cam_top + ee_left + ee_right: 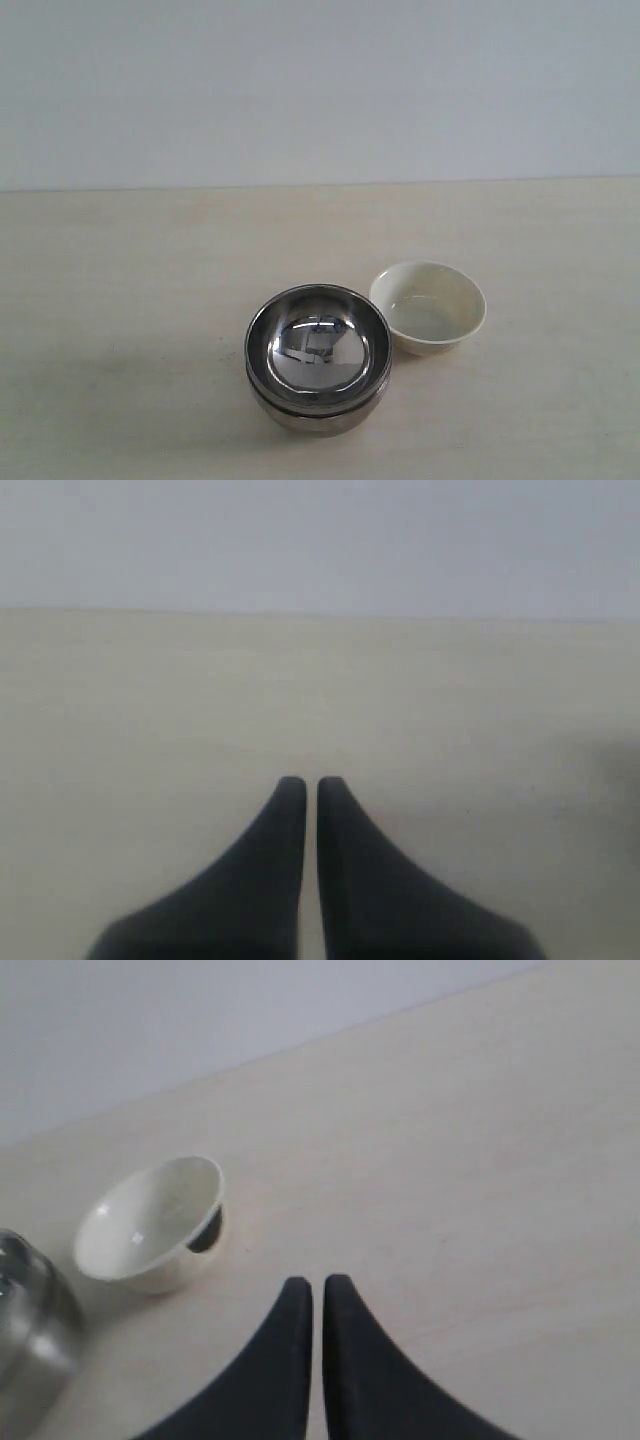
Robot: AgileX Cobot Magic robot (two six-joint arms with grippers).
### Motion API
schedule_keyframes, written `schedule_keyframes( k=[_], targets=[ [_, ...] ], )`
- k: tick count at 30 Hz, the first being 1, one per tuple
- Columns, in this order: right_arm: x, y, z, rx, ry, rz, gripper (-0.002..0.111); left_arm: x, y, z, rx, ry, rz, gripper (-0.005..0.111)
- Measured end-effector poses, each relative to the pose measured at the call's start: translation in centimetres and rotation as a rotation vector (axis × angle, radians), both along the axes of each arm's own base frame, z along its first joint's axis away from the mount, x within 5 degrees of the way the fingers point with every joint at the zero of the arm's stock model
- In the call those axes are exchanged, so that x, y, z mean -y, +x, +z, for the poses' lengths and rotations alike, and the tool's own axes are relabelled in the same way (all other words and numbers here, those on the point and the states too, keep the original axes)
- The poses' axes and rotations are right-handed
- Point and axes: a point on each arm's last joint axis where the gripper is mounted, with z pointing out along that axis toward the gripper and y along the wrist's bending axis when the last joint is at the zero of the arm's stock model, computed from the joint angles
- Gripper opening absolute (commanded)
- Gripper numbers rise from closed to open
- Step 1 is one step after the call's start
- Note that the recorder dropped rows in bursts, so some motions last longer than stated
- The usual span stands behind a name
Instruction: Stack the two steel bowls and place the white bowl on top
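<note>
A pale, wood-grain worktop (120, 300) runs back to a plain light grey wall (320, 90).

Near the front middle of the exterior view, the two steel bowls (318, 358) sit upright, one nested inside the other. The upper bowl's rim stands slightly above the lower one's, so a thin dark line circles the stack where they meet. The mirror-bright inside of the upper bowl reflects blurred shapes too vague to make out.

The white bowl (428, 306) stands upright on the worktop, just to the right of the stack and a little farther back. It is glossy cream, plain inside, and somewhat smaller than the steel bowls. Its rim comes very close to the stack; whether the two touch cannot be told.

The left end effector (311, 785) appears in its own wrist view as two dark, tapering fingers drawn together, with only a thin slit between their tips. Bare worktop lies ahead of them.

The right end effector (317, 1285) is likewise closed to a thin slit, over bare worktop. In its wrist view the white bowl lies near the fingertips but apart from them, with the curved side of the steel stack at the picture's left edge beside it.
</note>
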Motion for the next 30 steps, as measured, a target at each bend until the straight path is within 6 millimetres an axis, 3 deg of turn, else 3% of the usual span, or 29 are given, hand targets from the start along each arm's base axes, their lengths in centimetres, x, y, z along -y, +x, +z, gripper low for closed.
schedule_keyframes(
  k=[3,5,16,20,23,30],
  targets=[
    [-0.5,0.0,0.1,-0.025,0.303,-0.036,0.000,0.0,0.0,0.0,0.000,0.000,0.000,0.004],
    [-0.6,0.0,0.2,-0.034,0.401,-0.047,0.000,0.0,0.0,0.0,0.000,0.000,0.000,0.004],
    [-0.7,0.2,1.1,0.034,0.612,-0.068,0.000,0.0,0.0,0.0,0.000,0.000,0.000,0.004],
    [-0.5,0.3,1.8,0.118,0.651,-0.067,0.000,0.0,0.0,0.0,0.000,0.000,0.000,0.004],
    [-0.5,0.2,3.0,0.176,0.585,-0.034,0.000,0.0,0.0,0.0,0.000,0.000,0.000,0.004],
    [-0.3,-0.8,8.1,0.396,0.445,0.036,0.000,0.0,0.0,0.0,0.000,0.000,0.000,0.004]
  ],
)
